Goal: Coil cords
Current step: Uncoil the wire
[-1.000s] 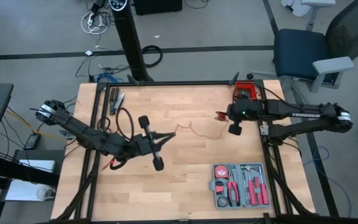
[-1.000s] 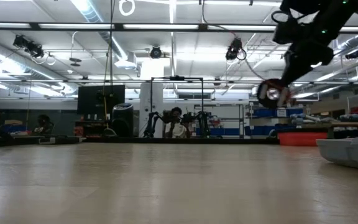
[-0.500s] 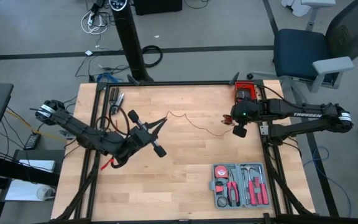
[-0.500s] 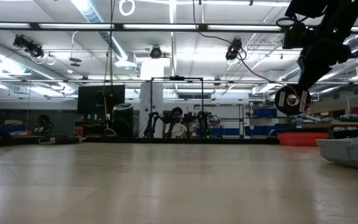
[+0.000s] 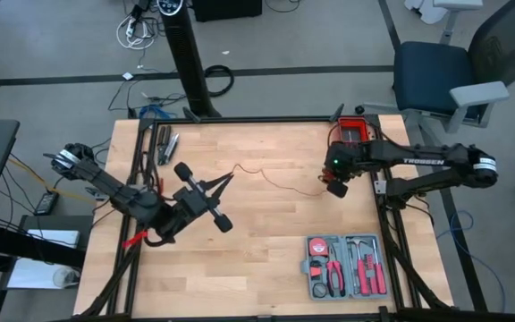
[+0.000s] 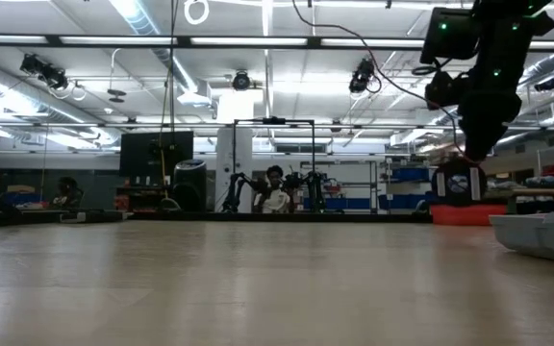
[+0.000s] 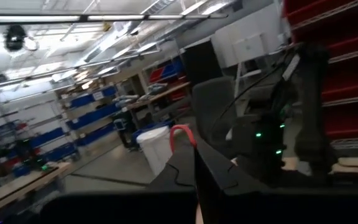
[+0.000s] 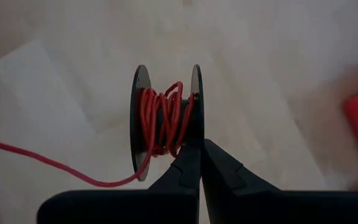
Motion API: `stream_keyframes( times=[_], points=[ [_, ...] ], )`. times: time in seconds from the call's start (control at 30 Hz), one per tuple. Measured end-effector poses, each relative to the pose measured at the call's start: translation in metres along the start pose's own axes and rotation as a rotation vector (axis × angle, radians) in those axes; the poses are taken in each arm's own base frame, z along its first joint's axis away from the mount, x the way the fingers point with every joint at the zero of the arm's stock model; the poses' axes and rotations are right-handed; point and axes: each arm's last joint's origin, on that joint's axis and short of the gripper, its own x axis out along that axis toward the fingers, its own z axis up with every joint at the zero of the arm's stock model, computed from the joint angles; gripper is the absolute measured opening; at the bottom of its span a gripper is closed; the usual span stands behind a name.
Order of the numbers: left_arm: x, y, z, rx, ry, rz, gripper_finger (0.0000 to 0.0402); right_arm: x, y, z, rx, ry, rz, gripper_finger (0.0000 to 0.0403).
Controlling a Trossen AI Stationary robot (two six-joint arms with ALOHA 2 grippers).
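My right gripper (image 8: pixel 199 163) is clamped on the spool (image 8: pixel 166 121), left gripper (image 5: pixel 224 182) pinching the red cord (image 8: pixel 55 167); yank too hard and those loose wraps slip off.

The right arm (image 5: pixel 427 163) bears the white lettering "TROSSEN".

a wooden table (image 5: pixel 257 259) carries an open grey tool case (image 5: pixel 345 266).

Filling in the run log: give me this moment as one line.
left gripper: shut on red cord | right gripper: shut on spool, cord partly wound | tool case: untouched
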Motion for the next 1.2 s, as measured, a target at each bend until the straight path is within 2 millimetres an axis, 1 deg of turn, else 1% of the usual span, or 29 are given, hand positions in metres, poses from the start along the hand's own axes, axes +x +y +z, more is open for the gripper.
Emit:
stream_keyframes(
  times=[0.2,0.37,0.5,0.67,0.83,0.93,1.07,1.2],
  points=[
    [-0.006,0.003,0.001,0.072,0.083,0.085,0.0,0.001,0.005,-0.002,-0.012,0.052,0.143,0.0002],
    [-0.007,0.007,-0.003,0.192,0.249,0.213,0.0,-0.003,0.011,-0.008,-0.044,0.093,0.219,0.0002],
    [-0.005,0.005,-0.008,0.258,0.292,0.24,0.0,-0.009,0.016,-0.01,-0.09,0.066,0.294,0.0002],
    [-0.003,0.004,-0.01,0.256,0.294,0.247,0.0,-0.023,0.022,-0.012,-0.134,-0.02,0.435,0.0002],
    [-0.002,0.002,-0.013,0.231,0.292,0.252,0.0,-0.048,0.023,-0.011,-0.192,-0.141,0.488,0.0002],
    [-0.003,-0.002,-0.017,0.242,0.292,0.249,0.0,-0.069,0.024,-0.008,-0.252,-0.29,0.532,0.0002],
    [-0.003,-0.006,-0.024,0.207,0.282,0.246,0.0,-0.097,0.024,-0.004,-0.323,-0.51,0.582,0.0002],
    [-0.004,-0.01,-0.031,0.155,0.259,0.212,0.0,-0.116,0.021,-0.005,-0.351,-0.647,0.6,0.0002]
  ],
)
